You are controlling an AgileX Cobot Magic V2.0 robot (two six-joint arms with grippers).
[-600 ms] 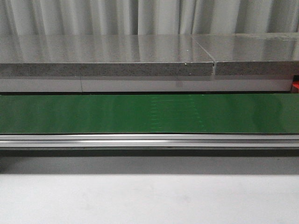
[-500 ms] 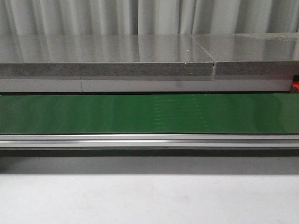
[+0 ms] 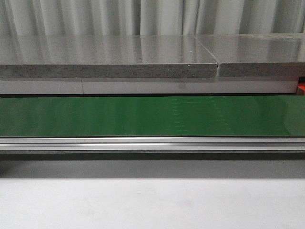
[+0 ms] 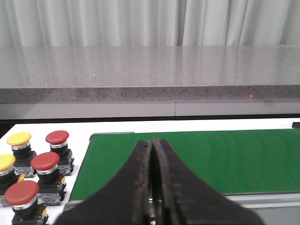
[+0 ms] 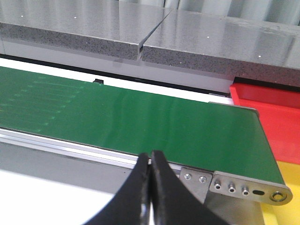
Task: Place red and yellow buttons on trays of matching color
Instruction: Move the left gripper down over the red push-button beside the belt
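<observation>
No button has yet been picked, so the task is judged to be at its very start. The left tool (image 4: 151, 187) is seen with its jaws pressed together and nothing held between them, poised over the near edge of the green belt (image 4: 225, 157). The red buttons (image 4: 45, 161) and yellow buttons (image 4: 18, 139) are clustered on the white tabletop (image 4: 47, 129) off to one side of this tool, well apart from it. The right tool (image 5: 151, 187) is likewise closed and empty; beyond the belt's end beside it, the red tray (image 5: 267, 105) and part of the yellow tray (image 5: 288, 176) are visible. Next, the left tool would need to be opened and brought over a button.
</observation>
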